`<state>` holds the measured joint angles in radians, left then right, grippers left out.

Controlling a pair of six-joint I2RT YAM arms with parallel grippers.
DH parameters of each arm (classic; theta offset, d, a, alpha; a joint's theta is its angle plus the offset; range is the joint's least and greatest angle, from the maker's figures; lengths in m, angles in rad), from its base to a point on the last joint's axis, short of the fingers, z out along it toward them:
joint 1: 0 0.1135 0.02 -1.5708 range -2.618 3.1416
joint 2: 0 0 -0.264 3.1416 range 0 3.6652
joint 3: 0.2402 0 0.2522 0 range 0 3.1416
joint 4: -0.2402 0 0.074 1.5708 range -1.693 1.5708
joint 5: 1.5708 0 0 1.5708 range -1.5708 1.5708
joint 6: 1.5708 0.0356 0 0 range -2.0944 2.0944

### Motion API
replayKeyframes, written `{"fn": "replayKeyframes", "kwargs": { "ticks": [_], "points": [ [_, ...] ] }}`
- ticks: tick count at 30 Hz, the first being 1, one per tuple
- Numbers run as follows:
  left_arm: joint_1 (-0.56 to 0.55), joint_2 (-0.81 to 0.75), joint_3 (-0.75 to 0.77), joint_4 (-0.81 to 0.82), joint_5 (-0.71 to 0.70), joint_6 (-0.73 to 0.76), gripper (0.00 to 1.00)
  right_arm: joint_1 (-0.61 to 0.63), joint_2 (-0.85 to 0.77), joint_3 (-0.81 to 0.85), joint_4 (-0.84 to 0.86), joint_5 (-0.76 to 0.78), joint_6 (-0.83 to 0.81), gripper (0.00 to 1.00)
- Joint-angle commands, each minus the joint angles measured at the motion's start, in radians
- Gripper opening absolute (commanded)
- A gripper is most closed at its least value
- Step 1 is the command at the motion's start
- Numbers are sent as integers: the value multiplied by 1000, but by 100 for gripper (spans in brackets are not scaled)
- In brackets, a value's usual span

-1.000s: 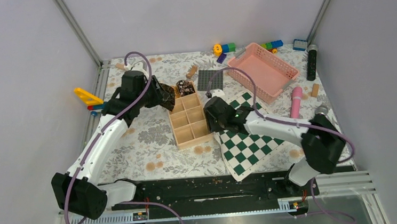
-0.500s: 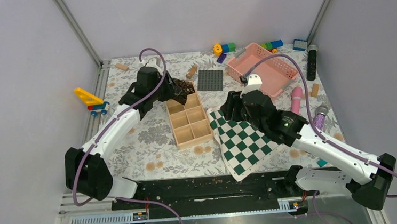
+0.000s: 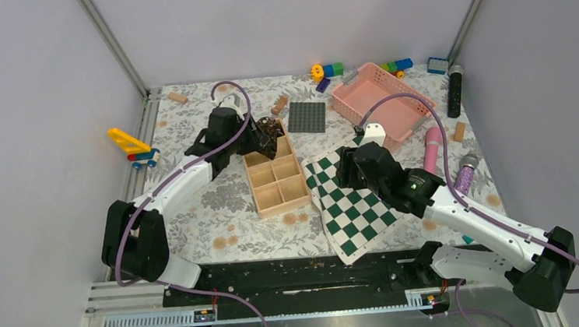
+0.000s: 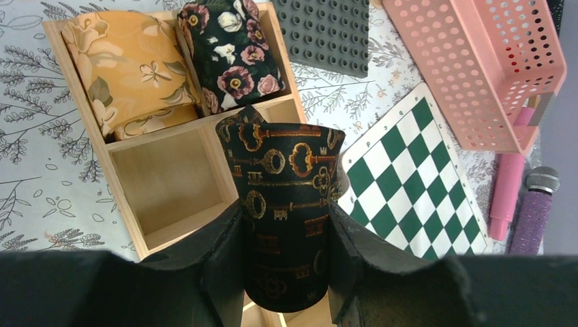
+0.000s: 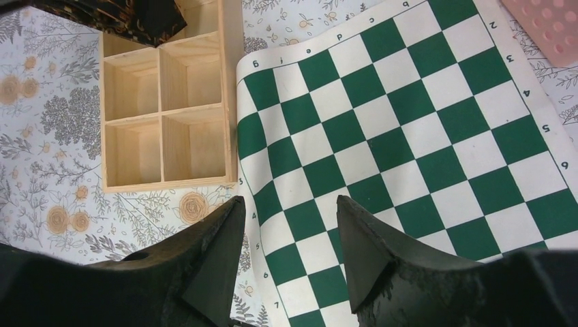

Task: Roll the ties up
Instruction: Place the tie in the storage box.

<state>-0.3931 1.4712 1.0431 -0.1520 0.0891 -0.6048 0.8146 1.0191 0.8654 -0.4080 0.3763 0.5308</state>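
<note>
The left fingers (image 4: 218,266) are clenched on a rolled tie (image 4: 283,184), dark cloth printed with gold keys, gripping the coil by both sides with its top standing up free. The roll hangs over the wooden box (image 3: 276,182), by a middle row on the side nearest the checkered mat (image 3: 360,205); whether its lower end touches the wood is hidden by the fingers.

Two more rolls sit in the box's far row. The golden tie (image 4: 129,68), with pale flowers, fills the compartment away from the mat. The flowered tie (image 4: 232,54), black with pink blooms, fills the one beside it, and only the divider lies between them. The other six compartments show bare wood in the right wrist view.

The right fingers (image 5: 218,252) stand apart with nothing between them. They are held above the mat's edge, just beside the near corner of the box.

The mat lies rumpled on the table (image 3: 212,209), its long edge close along the box. A grey studded plate (image 3: 306,117) lies just past the box's far end, and a pink basket (image 3: 383,97) lies beyond the mat, farther from the box than the plate.
</note>
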Motion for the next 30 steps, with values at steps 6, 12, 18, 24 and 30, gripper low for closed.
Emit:
{"fn": "replayKeyframes", "kwargs": {
  "ticks": [6, 12, 18, 24, 30],
  "points": [
    [-1, 36, -48, 163, -40, 23, 22, -12, -6, -6, 10, 14, 8, 59],
    [-1, 67, -32, 116, -83, 35, 22, -12, -6, -13, 10, 13, 13, 59],
    [-1, 46, -48, 89, -156, 58, 22, -14, 1, -16, 9, 8, 14, 59],
    [-1, 60, -49, 73, -182, 74, 21, -14, 14, -12, 10, 2, 15, 59],
    [-1, 82, -49, 60, -203, 74, 21, -14, 16, -14, 10, -3, 18, 59]
  ]
}}
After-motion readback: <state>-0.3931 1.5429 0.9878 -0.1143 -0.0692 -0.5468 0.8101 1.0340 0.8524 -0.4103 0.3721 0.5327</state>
